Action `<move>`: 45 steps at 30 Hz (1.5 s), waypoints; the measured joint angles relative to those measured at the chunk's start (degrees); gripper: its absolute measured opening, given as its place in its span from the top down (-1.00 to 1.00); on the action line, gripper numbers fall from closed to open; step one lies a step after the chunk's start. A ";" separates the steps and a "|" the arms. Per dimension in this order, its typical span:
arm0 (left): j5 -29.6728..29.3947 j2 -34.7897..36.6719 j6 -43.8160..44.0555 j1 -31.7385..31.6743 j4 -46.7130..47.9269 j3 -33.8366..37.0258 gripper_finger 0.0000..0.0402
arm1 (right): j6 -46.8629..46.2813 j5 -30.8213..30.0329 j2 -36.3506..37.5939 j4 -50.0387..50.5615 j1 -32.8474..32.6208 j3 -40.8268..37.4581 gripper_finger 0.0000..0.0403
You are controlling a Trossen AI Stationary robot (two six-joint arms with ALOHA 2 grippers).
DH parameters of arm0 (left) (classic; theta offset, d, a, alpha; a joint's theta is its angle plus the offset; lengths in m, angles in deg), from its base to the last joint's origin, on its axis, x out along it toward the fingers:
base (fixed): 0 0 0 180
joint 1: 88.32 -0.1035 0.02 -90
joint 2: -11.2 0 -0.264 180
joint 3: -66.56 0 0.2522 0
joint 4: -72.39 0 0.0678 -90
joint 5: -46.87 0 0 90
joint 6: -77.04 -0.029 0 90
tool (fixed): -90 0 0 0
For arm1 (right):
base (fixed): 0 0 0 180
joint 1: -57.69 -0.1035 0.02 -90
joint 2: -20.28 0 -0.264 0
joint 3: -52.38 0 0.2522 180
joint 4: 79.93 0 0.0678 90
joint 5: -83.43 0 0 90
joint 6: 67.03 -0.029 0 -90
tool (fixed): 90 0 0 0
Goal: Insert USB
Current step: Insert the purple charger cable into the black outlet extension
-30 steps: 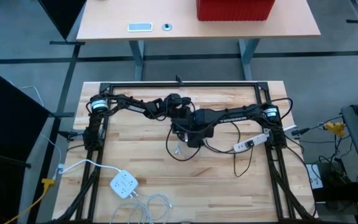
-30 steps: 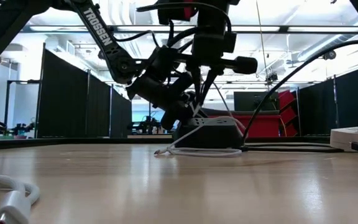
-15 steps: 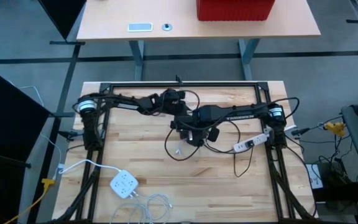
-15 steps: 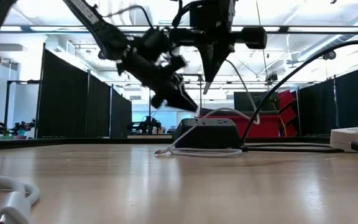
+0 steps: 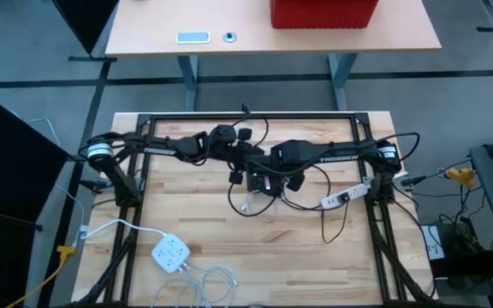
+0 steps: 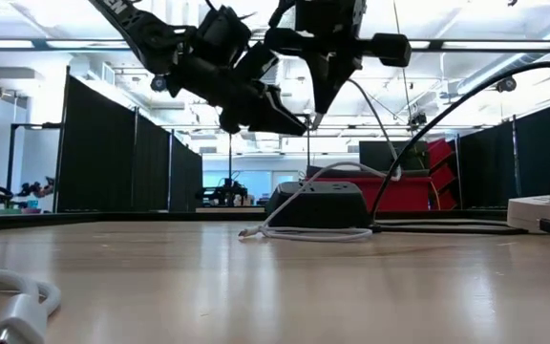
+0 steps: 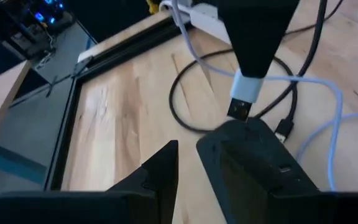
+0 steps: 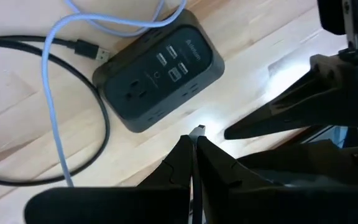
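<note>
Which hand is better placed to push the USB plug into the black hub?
Right. The right hand grips the USB plug just above the black hub and its ports; the left hand hangs beside it, off the hub.

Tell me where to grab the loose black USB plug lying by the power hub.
Take the black USB plug by its moulded body, behind the metal tip, coming straight down from above. It lies flat on the table beside the power hub, so likely only its side edges are free. The right gripper is shut on a white USB plug; the left gripper hovers nearby.
</note>
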State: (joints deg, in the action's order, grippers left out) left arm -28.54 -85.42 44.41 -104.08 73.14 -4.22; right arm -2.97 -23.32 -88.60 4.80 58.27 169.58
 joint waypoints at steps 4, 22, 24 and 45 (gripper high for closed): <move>2.94 -0.73 0.10 0.10 -1.77 0.05 0.48 | 1.53 -0.85 0.02 -0.85 -0.07 0.00 1.00; 5.25 -0.74 2.31 0.18 -5.06 0.20 0.48 | 3.26 -5.62 0.00 -6.97 -0.04 0.00 1.00; 4.97 -0.77 2.31 0.20 -4.98 0.20 0.48 | 3.53 -5.95 -0.09 -7.71 -0.04 0.00 1.00; 9.40 -0.56 0.08 -4.11 1.17 4.73 0.48 | 6.63 2.28 0.98 -6.40 -2.93 -5.82 1.00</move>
State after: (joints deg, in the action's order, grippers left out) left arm -19.14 -85.98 44.49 -108.19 74.31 0.51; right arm 3.65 -21.04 -87.62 -1.60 55.34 163.76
